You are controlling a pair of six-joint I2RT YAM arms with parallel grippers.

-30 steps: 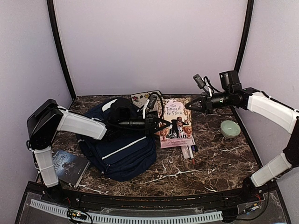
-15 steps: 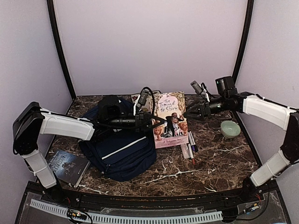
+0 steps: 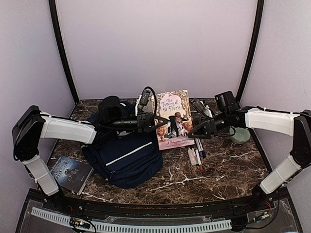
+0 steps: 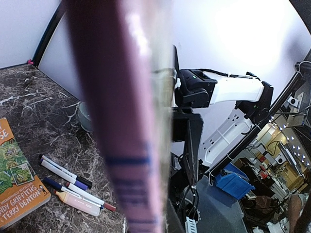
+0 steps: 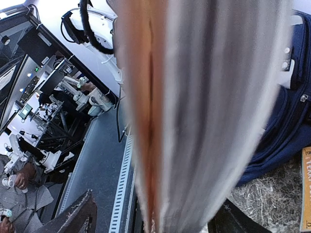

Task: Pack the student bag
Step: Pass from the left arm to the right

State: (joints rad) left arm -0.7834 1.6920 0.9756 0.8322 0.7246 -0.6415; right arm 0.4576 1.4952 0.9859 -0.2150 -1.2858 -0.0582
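My left hand (image 3: 152,123) is pinched tight on the left edge of the pink book (image 3: 174,114), holding it upright above the table (image 3: 228,170). My right hand (image 3: 196,132) is at the book's 4 o'clock corner with its fingers (image 5: 75,217) spread wide. In the right wrist view the book's edge runs between them, and I cannot tell whether either finger touches it.

The bag (image 3: 127,158) lies on the table at 7 o'clock from my left hand, below it and partly under that forearm. From my right hand it is out at 8 o'clock, well apart, with the book between us. On the table as a whole it sits left of centre, its striped front facing up. The pens (image 3: 197,154) lie at 3 o'clock from the bag, and a dark book (image 3: 70,172) lies at its 8 o'clock.

I judge the bag to be soft and floppy. It is slumped fabric with no stiff frame, so it will sag and fold wherever I lift it, and its mouth will not stay open by itself. It is the biggest thing here and probably the heaviest. The cloth should give a sure hold rather than slip.

I would take it by the top handle or by the lip of the main opening, pinching a fold of fabric beside the zip. My left arm covers the top of the bag, so I cannot tell whether the opening is unzipped.
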